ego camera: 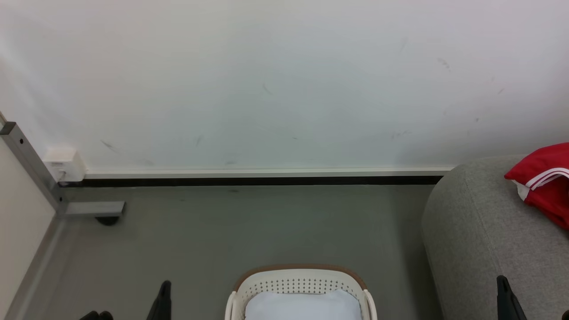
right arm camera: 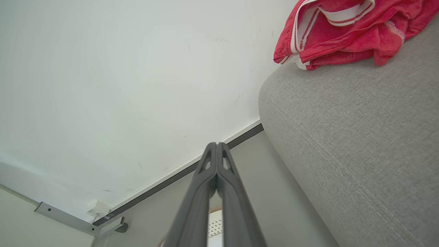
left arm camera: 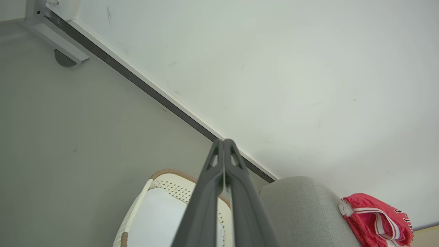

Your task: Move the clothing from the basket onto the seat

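Woven grey seat (ego camera: 480, 235) bears crumpled red clothing (ego camera: 544, 178); left gripper (left arm camera: 224, 142) and right gripper (right arm camera: 216, 144) clenched, empty

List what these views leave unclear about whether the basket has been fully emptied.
- Head view: the bottom edge cuts off the basket. The pale pad covers its inside, so anything beneath is hidden.
- Head view: the right edge cuts off the clothing on the seat, so the garment count is unclear.
- Left wrist view: the shut left gripper hides part of the basket, and the clothing's lettering is too small to read.
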